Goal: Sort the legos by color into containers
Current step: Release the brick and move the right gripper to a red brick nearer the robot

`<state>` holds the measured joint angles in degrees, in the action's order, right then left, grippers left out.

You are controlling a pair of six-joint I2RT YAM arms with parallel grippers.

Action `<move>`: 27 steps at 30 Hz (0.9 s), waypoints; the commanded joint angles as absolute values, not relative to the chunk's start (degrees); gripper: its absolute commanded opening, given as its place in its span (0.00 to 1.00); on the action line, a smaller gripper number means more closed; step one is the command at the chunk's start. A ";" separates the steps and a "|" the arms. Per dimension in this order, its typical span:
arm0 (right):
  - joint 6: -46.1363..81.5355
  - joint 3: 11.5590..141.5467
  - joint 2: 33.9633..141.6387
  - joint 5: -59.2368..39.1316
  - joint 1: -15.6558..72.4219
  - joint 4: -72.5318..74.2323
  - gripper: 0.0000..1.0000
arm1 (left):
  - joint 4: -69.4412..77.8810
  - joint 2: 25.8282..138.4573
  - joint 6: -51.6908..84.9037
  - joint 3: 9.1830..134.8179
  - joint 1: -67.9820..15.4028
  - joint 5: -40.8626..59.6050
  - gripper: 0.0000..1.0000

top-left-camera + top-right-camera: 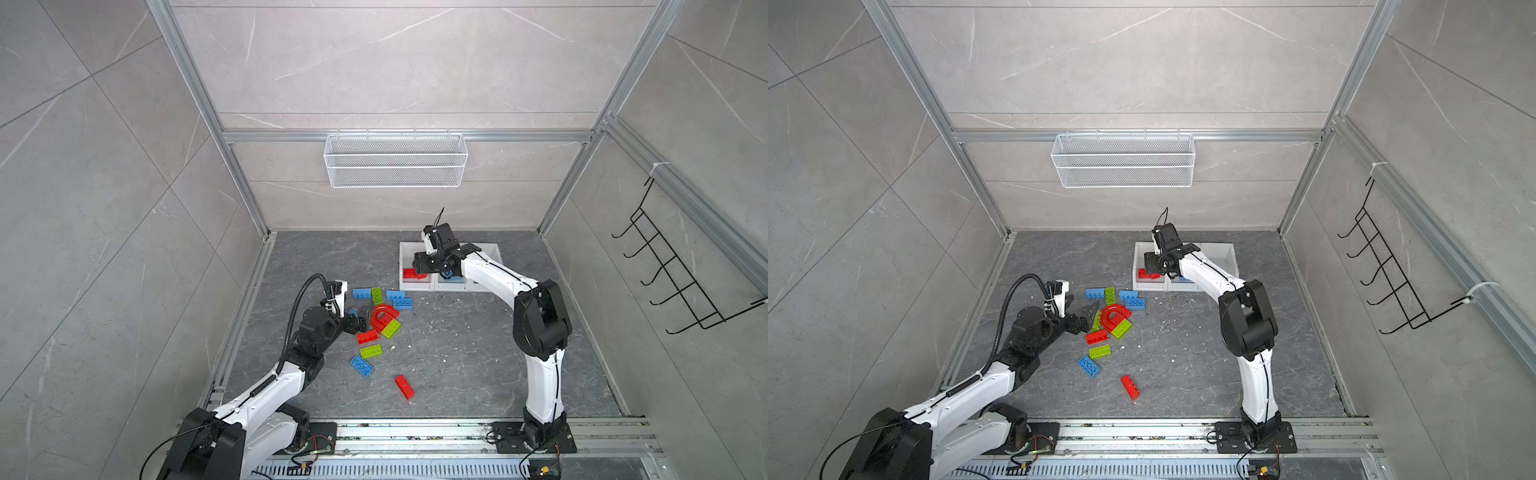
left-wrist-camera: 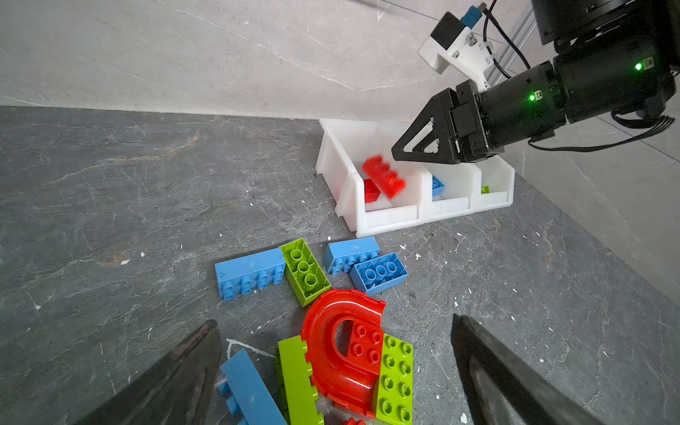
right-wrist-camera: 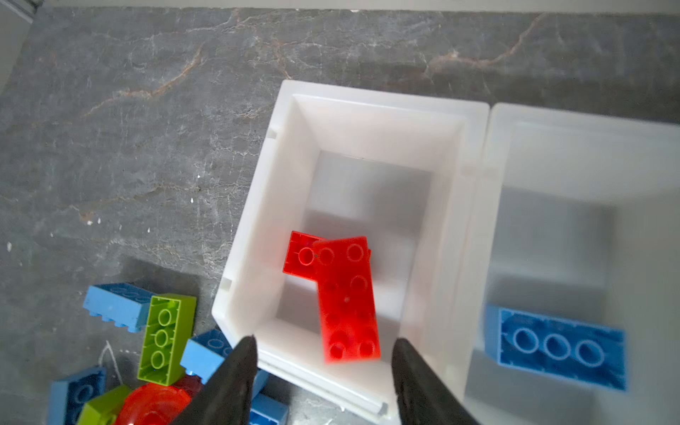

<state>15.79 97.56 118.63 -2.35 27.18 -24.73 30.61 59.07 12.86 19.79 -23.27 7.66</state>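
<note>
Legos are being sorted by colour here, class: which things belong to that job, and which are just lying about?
Belong to the job:
- loose legos on the floor
- red arch piece
- red bricks in the end bin
- blue brick in the middle bin
- three joined white bins

Just there:
- white wire mesh basket on the back rail
- black wire hook rack on the side wall

Looked down from high up front in both top views, pretty much identical, whole counter (image 1: 457, 365) in frame. From left wrist, sat low over the legos (image 2: 323, 312), faced the containers (image 2: 390, 217). From right wrist, hung close above those containers, caught the pile's edge.
</note>
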 commanded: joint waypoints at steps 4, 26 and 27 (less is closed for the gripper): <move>15.18 94.59 111.09 -3.21 28.09 -25.97 0.72 | 33.29 57.56 11.87 19.35 -23.29 7.15 1.00; 26.73 56.70 81.52 5.49 62.16 -35.48 0.70 | 32.26 53.22 12.40 17.16 -23.21 0.21 1.00; 27.28 56.65 82.29 5.90 63.59 -35.74 0.70 | 32.17 53.01 12.40 17.03 -23.20 0.08 1.00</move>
